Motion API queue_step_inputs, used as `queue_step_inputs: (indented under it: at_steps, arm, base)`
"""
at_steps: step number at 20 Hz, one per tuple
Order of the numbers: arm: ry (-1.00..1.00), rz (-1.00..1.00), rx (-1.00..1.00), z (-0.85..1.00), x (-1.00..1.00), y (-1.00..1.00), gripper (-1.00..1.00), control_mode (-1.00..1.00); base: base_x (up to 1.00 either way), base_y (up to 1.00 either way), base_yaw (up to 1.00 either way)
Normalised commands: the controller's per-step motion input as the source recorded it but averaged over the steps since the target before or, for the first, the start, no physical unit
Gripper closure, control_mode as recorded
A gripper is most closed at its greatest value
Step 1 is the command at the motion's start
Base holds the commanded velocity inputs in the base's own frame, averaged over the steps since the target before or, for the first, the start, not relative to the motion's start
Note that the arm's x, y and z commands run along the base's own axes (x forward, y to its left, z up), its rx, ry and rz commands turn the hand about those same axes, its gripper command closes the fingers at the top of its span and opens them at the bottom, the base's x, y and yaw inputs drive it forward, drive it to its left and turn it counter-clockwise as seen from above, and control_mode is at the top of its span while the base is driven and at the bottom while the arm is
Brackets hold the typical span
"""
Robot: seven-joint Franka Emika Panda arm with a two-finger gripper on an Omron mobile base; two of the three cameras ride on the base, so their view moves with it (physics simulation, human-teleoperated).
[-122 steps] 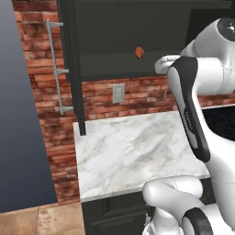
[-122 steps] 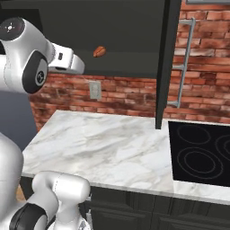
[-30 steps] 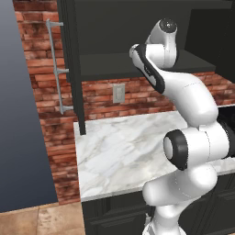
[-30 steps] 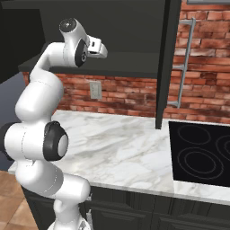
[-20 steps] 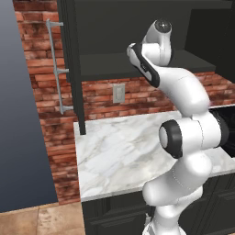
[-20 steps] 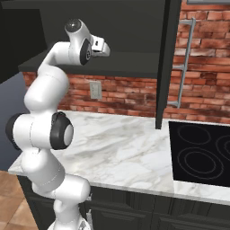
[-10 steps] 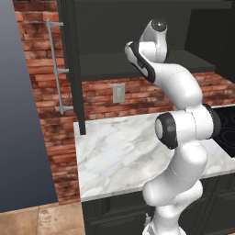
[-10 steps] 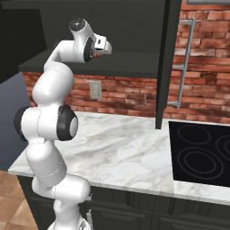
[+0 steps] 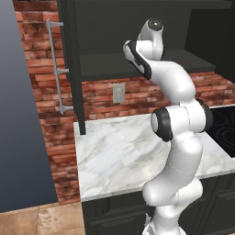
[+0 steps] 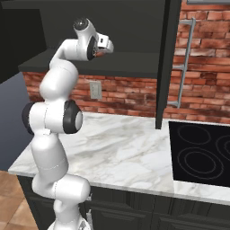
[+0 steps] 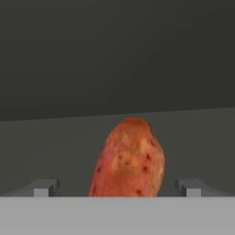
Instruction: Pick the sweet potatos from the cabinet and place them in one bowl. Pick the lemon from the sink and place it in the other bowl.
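Sweet potato between open tool

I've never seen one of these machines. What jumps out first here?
The tall white arm rising in front of the marble counter, its hand reaching up into the dark cabinet. In the hand view, an orange-red sweet potato lies on the shelf right between the open gripper tips.

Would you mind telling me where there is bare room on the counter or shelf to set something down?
The white marble countertop lies bare from the red brick wall to the black glass cooktop. The dark charcoal cabinet shelf looks bare left of the arm; it is crowded where the open gripper straddles the reddish-orange sweet potato.
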Motion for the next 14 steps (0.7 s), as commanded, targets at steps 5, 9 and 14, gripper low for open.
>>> queue_step_inputs:
  at_steps: [5, 9, 14]
  arm:
    - [0.00, 0.00, 0.00, -0.13, 0.21, 0.00, 1.00, -1.00]
    - [0.00, 0.00, 0.00, -0.18, 0.20, 0.00, 1.00, -1.00]
    - [0.00, 0.00, 0.00, -0.09, 0.10, 0.00, 1.00, -1.00]
  base:
    - [0.00, 0.00, 0.00]
    - [0.00, 0.00, 0.00]
    - [0.00, 0.00, 0.00]
